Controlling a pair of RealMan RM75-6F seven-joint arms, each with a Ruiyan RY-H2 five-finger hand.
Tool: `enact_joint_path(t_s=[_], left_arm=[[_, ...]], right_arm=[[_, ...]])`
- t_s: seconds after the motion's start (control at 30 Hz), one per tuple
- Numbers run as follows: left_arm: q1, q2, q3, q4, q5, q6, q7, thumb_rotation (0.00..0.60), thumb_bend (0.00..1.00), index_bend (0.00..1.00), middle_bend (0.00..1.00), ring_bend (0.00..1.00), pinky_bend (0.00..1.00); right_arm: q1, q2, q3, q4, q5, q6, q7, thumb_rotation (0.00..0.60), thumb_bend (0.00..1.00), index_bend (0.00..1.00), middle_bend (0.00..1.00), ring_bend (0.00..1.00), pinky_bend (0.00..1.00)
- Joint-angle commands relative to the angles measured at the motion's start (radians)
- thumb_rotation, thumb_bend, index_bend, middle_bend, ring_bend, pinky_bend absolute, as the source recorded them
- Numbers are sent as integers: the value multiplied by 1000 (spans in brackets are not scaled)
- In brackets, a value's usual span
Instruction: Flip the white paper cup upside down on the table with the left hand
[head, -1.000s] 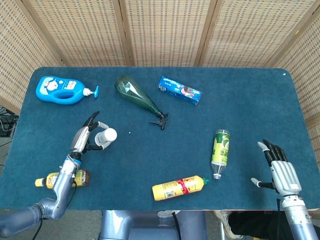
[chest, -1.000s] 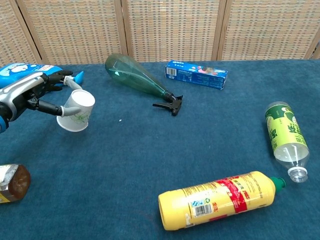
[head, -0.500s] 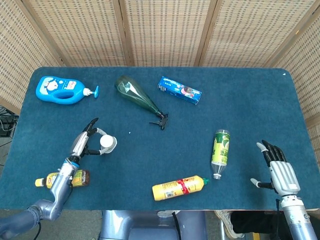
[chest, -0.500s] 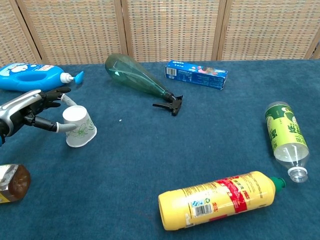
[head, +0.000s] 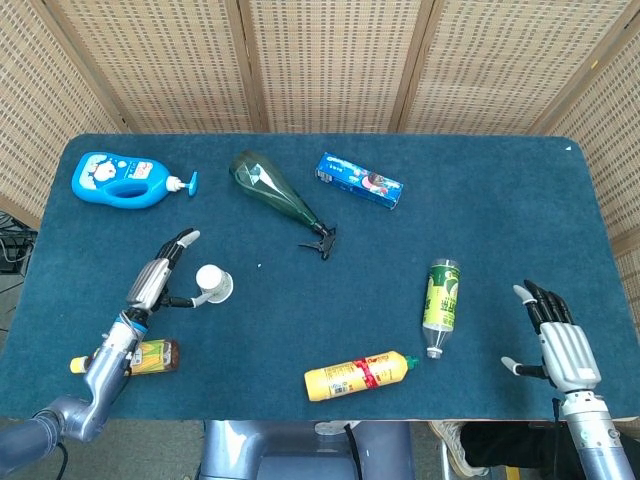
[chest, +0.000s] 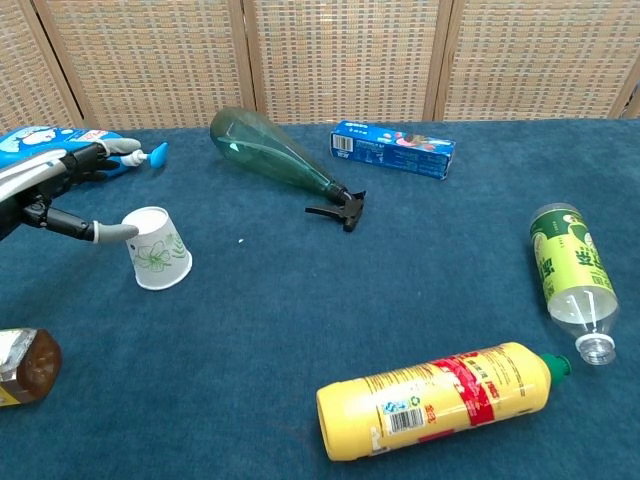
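The white paper cup (head: 212, 284) (chest: 157, 248) with a green leaf print stands upside down on the blue table, base up. My left hand (head: 155, 282) (chest: 55, 190) is just left of it, fingers spread, holding nothing. One fingertip (chest: 118, 232) reaches close to the cup's upper side; I cannot tell whether it touches. My right hand (head: 560, 340) hovers open near the table's front right corner, far from the cup; only the head view shows it.
Around the cup lie a blue pump bottle (head: 120, 180), a green spray bottle (head: 280, 200), a blue toothpaste box (head: 360, 181), a green-labelled clear bottle (head: 440, 305), a yellow bottle (head: 358, 375) and a small brown bottle (head: 145, 357) under my left forearm.
The left hand carried the tilted cup down and set it mouth down on the table. It has let go, spread its fingers and drawn back to the left.
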Motion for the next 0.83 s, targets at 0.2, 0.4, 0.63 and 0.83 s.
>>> enact_joint_path(t_s=[0.2,0.4,0.63,0.83], left_arm=[[77,112,6,-125,-2,134,290,516,222,66,0,0,0],[172,284,44,-363,-76,199,660,520,224,55,0,0,0],[316,377,126,-571,-142,330,953,521,224,11,0,0,0],[357,391,156,-609,-97,376,1023,523,224,0,0,0,0]], right_arm=[[1,4,1,3,2,-3,0,600,92,0,0,0,0],[-1,-1,0,7,-5,8,-24,600,92,0,0,0,0],[-3,-8,-1,8,-11,23,-81,600,93,0,0,0,0],[-4,-13,3,16,-21,40,-96,600,93,0,0,0,0]])
